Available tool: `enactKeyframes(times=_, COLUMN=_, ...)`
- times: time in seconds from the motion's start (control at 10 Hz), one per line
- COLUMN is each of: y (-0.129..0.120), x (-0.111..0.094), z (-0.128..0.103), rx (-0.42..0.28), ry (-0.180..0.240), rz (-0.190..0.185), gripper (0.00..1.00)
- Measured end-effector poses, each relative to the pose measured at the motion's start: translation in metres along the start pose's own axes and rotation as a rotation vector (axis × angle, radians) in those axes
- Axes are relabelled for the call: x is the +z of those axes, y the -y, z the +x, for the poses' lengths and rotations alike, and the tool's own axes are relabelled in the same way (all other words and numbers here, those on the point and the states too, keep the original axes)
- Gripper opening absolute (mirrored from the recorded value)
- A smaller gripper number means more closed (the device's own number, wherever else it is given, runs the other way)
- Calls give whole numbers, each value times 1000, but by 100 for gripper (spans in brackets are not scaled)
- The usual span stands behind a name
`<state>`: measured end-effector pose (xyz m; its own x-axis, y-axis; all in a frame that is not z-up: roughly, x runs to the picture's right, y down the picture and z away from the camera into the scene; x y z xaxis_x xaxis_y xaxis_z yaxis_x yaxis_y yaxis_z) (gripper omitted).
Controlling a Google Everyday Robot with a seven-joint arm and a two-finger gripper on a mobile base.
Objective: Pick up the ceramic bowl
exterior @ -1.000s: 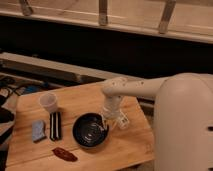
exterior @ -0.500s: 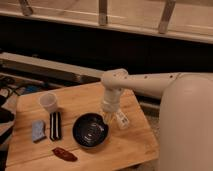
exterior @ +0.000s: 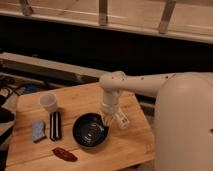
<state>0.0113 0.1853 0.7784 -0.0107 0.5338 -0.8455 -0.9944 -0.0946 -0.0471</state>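
Camera view of the wooden surface [exterior: 75, 102] with the gripper [exterior: 112, 119] lowered at the rim of the ceramic bowl [exterior: 90, 131]. Over the last second the arm's wrist has risen and shifted only slightly, and the gripper has stayed at the same edge of the bowl. The bowl itself has not moved and still rests flat on the surface, so the lift appears not yet begun and the step in hand is judged to be securing a hold on the rim. The jaws are slightly apart; whether they are moving or clamped on the rim cannot be told. The bowl lies just beside the jaws, toward the view's left and slightly nearer the camera, its near rim at or under them; actual contact cannot be confirmed. The white cup [exterior: 48, 102] stands well apart from the jaws, farther left and back. A black bar [exterior: 55, 126] and a blue-grey pad [exterior: 39, 131] lie beyond the bowl from the jaws, and a reddish-brown item [exterior: 64, 154] sits forward-left of them
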Motion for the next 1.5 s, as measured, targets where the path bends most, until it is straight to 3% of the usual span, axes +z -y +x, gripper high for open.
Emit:
enactKeyframes(times=0.1, y=2, x=3, z=-1, rx=13, ry=9, rz=22, gripper=37)
enactKeyframes(times=0.5, y=8, x=0, z=-2, rx=47, ry=22, rz=38, gripper=76)
enactKeyframes(times=0.6, y=7, x=1, z=-3, rx=48, ry=20, rz=39, gripper=80)
enactKeyframes(times=1.2, y=10, x=2, z=-4, rx=47, ry=15, rz=36, gripper=80)
enactKeyframes(times=1.5, y=0, x=18, z=-6, rx=22, ry=-33, rz=27, gripper=80)
